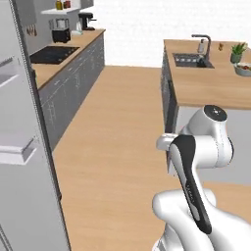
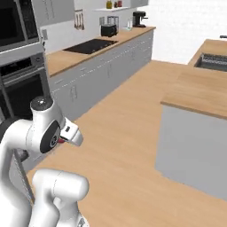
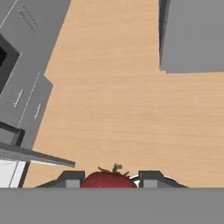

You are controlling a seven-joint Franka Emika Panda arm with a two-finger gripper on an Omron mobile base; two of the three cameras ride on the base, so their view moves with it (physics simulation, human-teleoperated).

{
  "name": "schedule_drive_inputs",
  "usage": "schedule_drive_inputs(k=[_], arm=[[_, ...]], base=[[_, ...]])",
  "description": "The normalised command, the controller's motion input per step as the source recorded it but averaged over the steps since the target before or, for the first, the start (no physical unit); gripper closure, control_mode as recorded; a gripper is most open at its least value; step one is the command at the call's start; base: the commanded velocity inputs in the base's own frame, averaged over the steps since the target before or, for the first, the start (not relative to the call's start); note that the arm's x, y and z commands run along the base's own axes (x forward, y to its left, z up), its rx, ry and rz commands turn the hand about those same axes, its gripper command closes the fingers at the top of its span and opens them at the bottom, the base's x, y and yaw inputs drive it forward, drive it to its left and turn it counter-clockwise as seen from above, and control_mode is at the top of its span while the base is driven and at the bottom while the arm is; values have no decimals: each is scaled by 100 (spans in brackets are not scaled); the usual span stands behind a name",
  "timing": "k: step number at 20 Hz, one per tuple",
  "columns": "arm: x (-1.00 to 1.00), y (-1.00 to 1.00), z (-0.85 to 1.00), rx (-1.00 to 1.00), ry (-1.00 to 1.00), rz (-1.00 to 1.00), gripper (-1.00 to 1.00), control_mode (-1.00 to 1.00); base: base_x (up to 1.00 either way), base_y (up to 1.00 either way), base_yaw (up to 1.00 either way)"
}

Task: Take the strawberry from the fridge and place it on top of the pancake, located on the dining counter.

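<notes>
Wood floor ran below the gripper [image 3: 109, 180], fingers clamped on the strawberry [image 3: 108, 180], likely for carrying toward the dining counter [image 1: 211, 86].

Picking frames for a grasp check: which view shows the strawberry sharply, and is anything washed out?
Hand view: strawberry crisp between the gripper tips, partly cropped at the bottom. Left base view: back wall blown to near white. Right base view: evenly lit, soft edges, no glare.
</notes>
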Motion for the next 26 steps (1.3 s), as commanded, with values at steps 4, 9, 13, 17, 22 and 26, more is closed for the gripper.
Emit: schedule_drive_inputs(k=[4,9,13,17,22,26], arm=[[0,0,0,0,0,0,100,100],[0,0,0,0,0,0,100,100],[0,0,0,0,0,0,100,100],[0,0,0,0,0,0,100,100],[0,0,0,0,0,0,100,100],[0,0,0,0,0,0,100,100]], base=[[37,-44,-60],[61,-64,-50],[79,-84,-37],[88,-98,-26],[88,-100,-18],[81,-100,-9]])
